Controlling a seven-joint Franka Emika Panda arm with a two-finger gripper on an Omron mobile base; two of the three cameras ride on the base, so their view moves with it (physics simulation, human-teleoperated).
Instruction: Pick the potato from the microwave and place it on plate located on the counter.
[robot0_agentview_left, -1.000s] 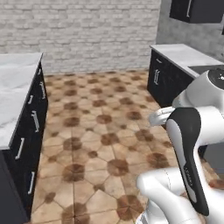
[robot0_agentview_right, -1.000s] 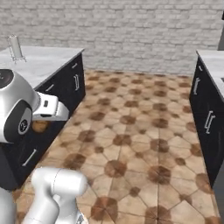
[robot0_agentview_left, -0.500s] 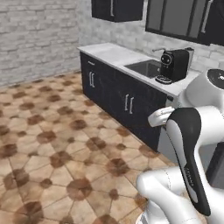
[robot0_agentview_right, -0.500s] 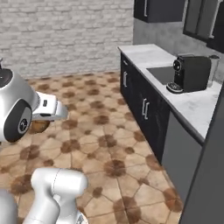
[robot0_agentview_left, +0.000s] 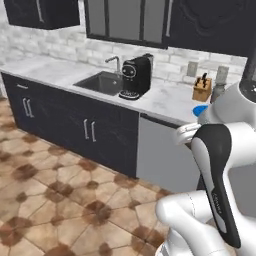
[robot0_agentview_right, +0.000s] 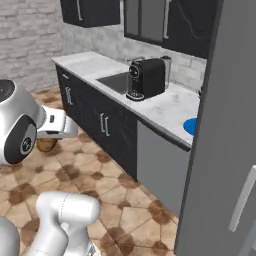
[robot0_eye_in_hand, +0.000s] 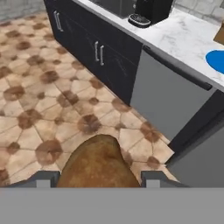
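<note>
My gripper (robot0_eye_in_hand: 99, 179) is shut on the potato (robot0_eye_in_hand: 97, 164), a brown matte lump that bulges up between the two dark fingertips. From the right base the potato (robot0_agentview_right: 46, 145) hangs under my hand, above the tiled floor. The bright blue plate (robot0_eye_in_hand: 216, 59) lies flat on the white marble counter (robot0_eye_in_hand: 188, 39), far ahead and to the right of the gripper. That plate (robot0_agentview_left: 200, 110) sits near the counter's right end, past the coffee machine, and shows again from the right base (robot0_agentview_right: 190, 126). The microwave is out of view.
A black coffee machine (robot0_agentview_left: 136, 77) stands on the counter beside the sink (robot0_agentview_left: 102, 82), with a wooden knife block (robot0_agentview_left: 202, 89) further right. A grey dishwasher front (robot0_eye_in_hand: 170, 100) sits under the plate's stretch of counter. A tall grey panel (robot0_agentview_right: 225, 150) rises close on the right.
The whole picture has swung: the base has turned from the open floor toward the counter with the sink, coffee machine and plate. The potato stays held in the gripper.
</note>
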